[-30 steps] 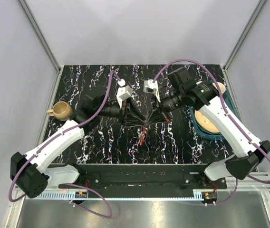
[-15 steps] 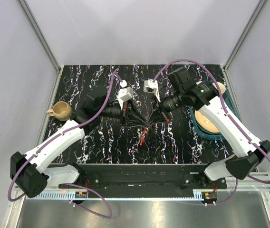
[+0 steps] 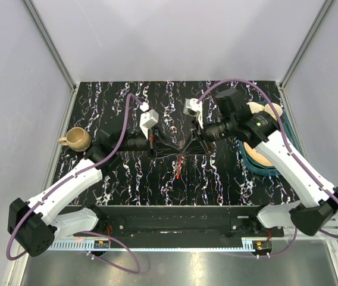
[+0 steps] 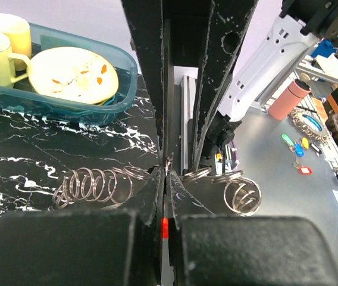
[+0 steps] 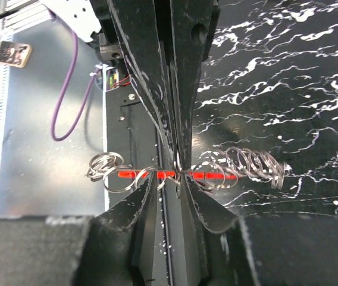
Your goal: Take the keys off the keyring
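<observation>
The left hand [image 4: 165, 171] and right hand [image 5: 178, 173] meet tip to tip above the middle of the counter [image 3: 127, 101], the right slightly open and the left clenched on the keyring [image 5: 249, 167] (red piece [image 5: 210, 176] trailing on the near side), seemingly to stretch its coils open.

Two black two-finger claws: the left claw [image 4: 166, 171] and the right claw [image 5: 177, 174]. One thin silver wire keyring [image 5: 255, 164], as far as can be told, and one bright red elongated piece [image 5: 210, 176]. Three mugs: one tan ceramic mug [image 3: 77, 139] on the black marbled counter [image 3: 115, 101], and two pale yellow mugs [image 4: 2, 27] in the one teal plastic bin [image 4: 68, 106]. One cream round plate [image 4: 74, 74].
</observation>
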Tool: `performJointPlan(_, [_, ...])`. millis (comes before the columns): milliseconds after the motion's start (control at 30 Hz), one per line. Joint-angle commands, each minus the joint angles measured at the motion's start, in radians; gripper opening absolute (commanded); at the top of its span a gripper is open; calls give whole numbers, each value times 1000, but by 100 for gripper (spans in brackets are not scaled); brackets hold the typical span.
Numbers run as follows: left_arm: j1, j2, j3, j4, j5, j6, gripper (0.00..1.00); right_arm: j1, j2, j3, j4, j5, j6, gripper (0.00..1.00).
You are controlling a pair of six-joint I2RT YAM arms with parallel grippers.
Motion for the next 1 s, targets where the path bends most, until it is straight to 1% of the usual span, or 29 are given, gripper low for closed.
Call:
performJointPlan(0, [19, -36, -46, 344, -52, -178, 0, 3, -113, -110, 245, 76, 89, 28])
performJointPlan(33, [19, -35, -62, 362, -54, -190, 0, 2, -135, -142, 268, 81, 112, 27])
performJointPlan(133, [19, -41, -108, 517, -69, -268, 0, 3, -171, -198, 368, 78, 160, 16])
performJointPlan(200, [19, -44, -126, 557, -86, -304, 0, 3, -198, -222, 425, 84, 174, 12])
performJointPlan(300, [17, -52, -138, 597, -120, -328, 0, 2, -228, -262, 477, 109, 188, 9])
performJointPlan(433, [19, -58, -157, 661, -158, -365, 0, 2, -237, -287, 541, 109, 221, 10])
performJointPlan(533, [17, -55, -168, 711, -159, -388, 0, 3, -249, -328, 622, 115, 275, 11])
performJointPlan(567, [17, -52, -178, 723, -172, -397, 0, 2, -254, -342, 670, 118, 287, 11])
performJointPlan(633, [17, -55, -198, 773, -192, -420, 0, 2, -263, -376, 707, 122, 324, 9])
performJointPlan(767, [17, -59, -207, 781, -222, -427, 0, 3, -268, -403, 733, 150, 333, 7])
performJointPlan(900, [17, -55, -209, 792, -247, -436, 0, 3, -274, -440, 774, 144, 368, 5])
performJointPlan(967, [19, -48, -221, 830, -265, -462, 0, 3, -280, -459, 823, 152, 382, 8])
